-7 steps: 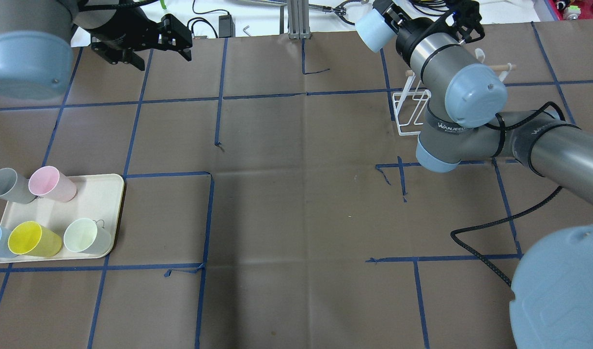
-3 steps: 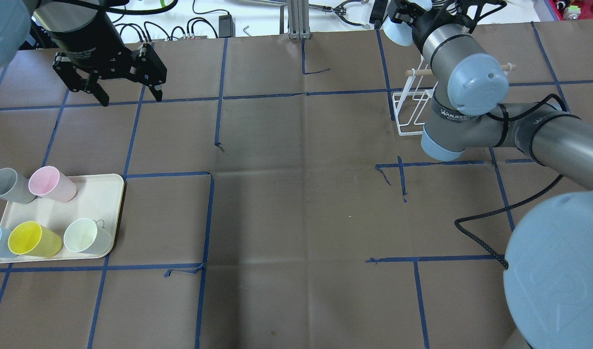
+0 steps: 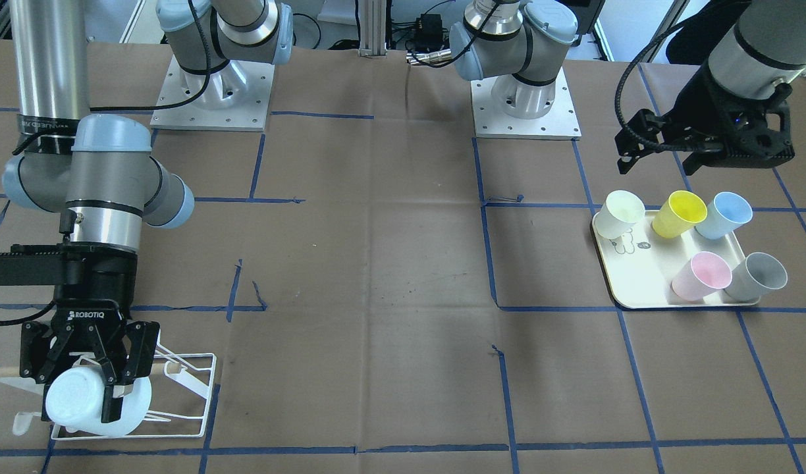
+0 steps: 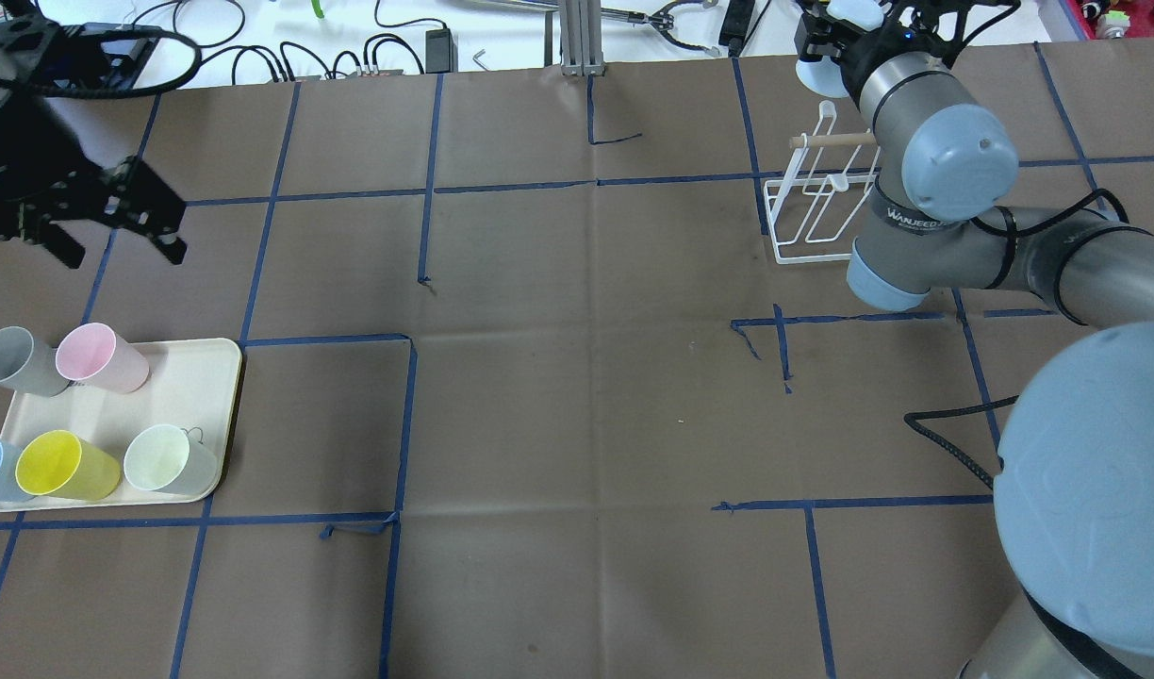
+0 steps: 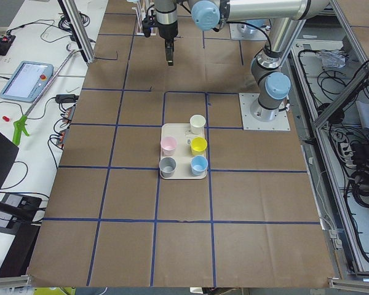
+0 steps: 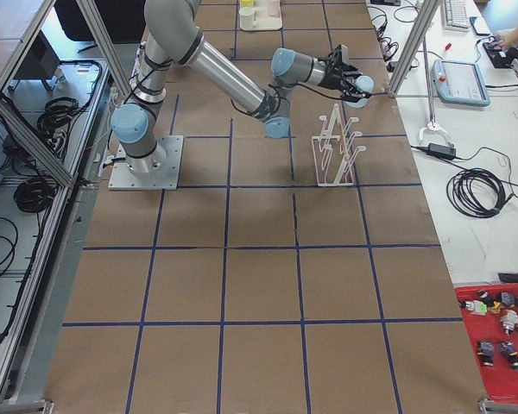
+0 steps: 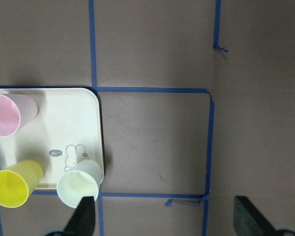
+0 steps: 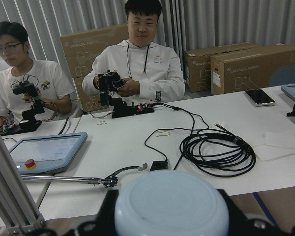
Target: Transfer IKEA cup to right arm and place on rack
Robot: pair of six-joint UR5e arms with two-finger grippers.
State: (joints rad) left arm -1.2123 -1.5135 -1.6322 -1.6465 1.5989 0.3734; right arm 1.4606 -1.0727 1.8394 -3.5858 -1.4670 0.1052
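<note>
Between your right gripper's jaws sits the pale blue cup. It is clamped across its side, with its closed bottom turned up (that bottom fills the lower half of the right wrist view). Just under the jaws stands the white wire rack, its wooden dowel handle running close behind the fingers. Whether the cup touches a prong you cannot tell from these views.

Well apart, at the table's other end, your left gripper hangs above the table with its jaws spread wide and nothing between them. Below those jaws, off toward one finger, lies the cream tray. On it, a pale green cup is nearest that fingertip, then a yellow cup and a pink cup. Farther off are a blue cup and a grey cup.
</note>
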